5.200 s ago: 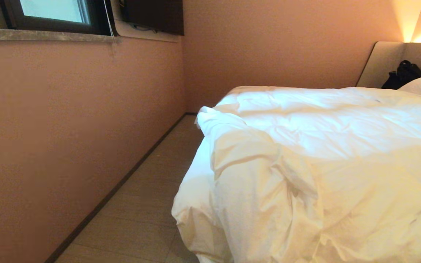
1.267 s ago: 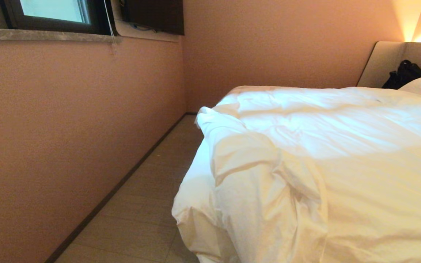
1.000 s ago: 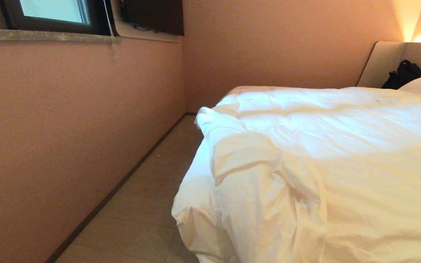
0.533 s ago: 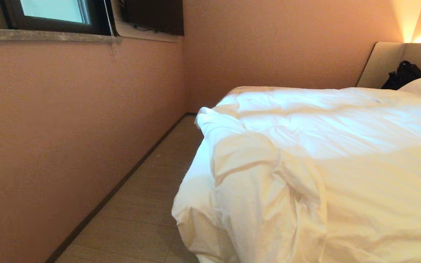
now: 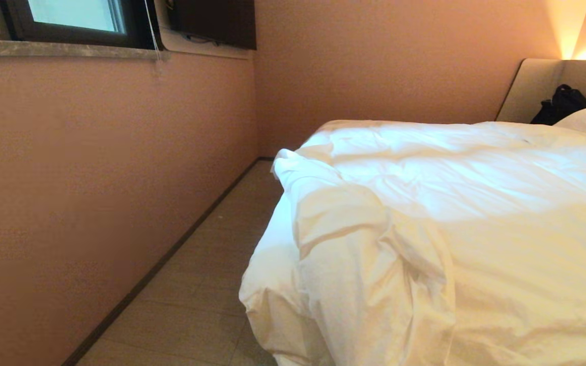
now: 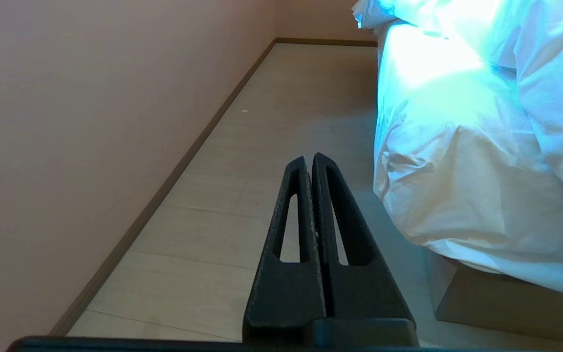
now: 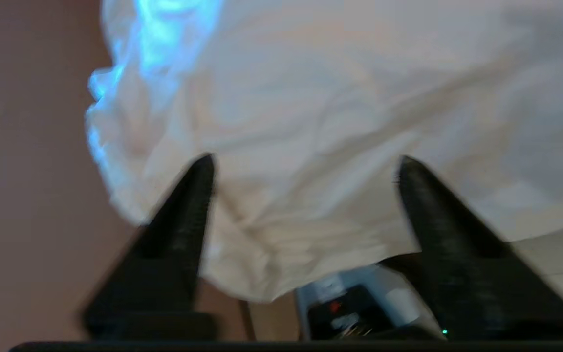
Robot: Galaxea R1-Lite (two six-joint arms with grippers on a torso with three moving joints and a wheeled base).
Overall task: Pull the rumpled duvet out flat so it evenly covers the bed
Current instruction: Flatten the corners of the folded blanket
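A strip of bare floor (image 5: 206, 264) is running between the wall (image 5: 94, 178) and the bed (image 6: 501, 303). The duvet (image 5: 450, 213) is lying lengthwise toward the headboard (image 5: 537, 86), its near corner bunching. The right gripper (image 7: 303, 166) is gaping, empty, facing the duvet; the left gripper (image 6: 309, 159) is hanging closed beside the bed.

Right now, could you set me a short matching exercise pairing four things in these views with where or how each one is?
Things:
1. left gripper
2. right gripper
3. duvet
4. black bag

Place or state:
A. rumpled, hanging over the bed's corner
B. fingers shut, above the floor
C. against the headboard
D. fingers spread, facing the white fabric

Pairs: 1-B, 2-D, 3-A, 4-C
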